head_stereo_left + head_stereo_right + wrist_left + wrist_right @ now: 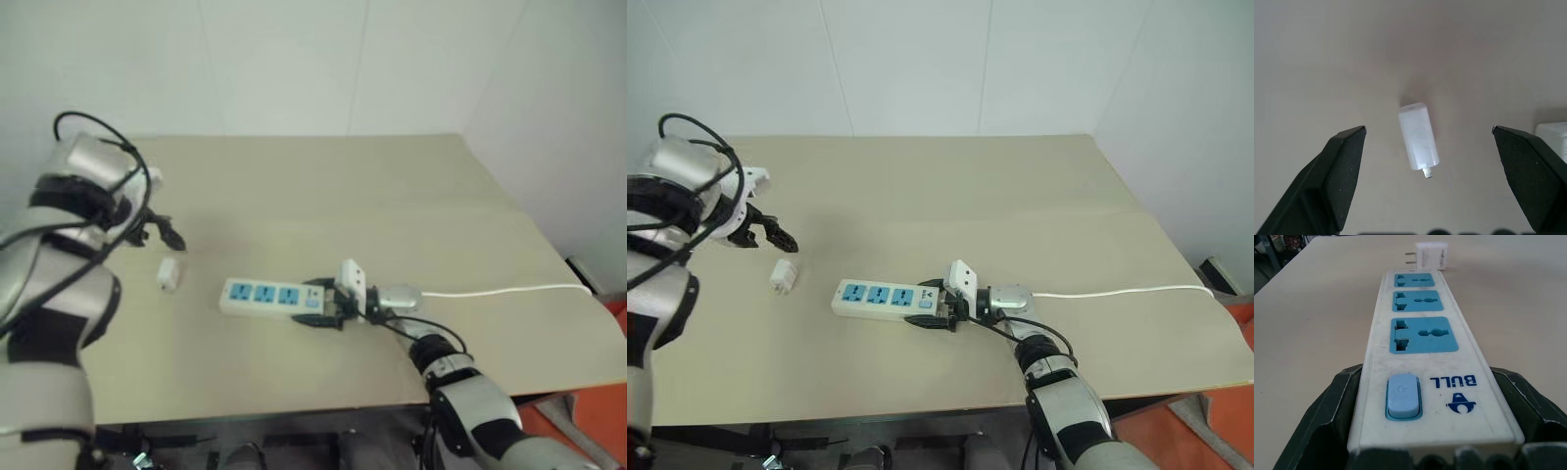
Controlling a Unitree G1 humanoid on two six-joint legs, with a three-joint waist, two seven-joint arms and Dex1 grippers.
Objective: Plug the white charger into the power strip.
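On the table: a beige top (1038, 196) fills the scene, bare but for the task's things
Room: pale walls (921, 59) behind the far edge and off to the right side
Power strip: long white bar (877, 298) lying flat near the front edge, three blue sockets in a row, blue switch and "BULL" mark at its right end
Cable: thin white line (1117, 291) running right from that end toward the table's edge
White charger: small white block (783, 275) on its side, metal prongs showing, just left of the strip, not touching it
Right gripper: (1415, 431) black fingers clamped on both sides of the strip's switch end
Left gripper: (1427, 147) jaws spread wide, hovering above the charger, apart from it
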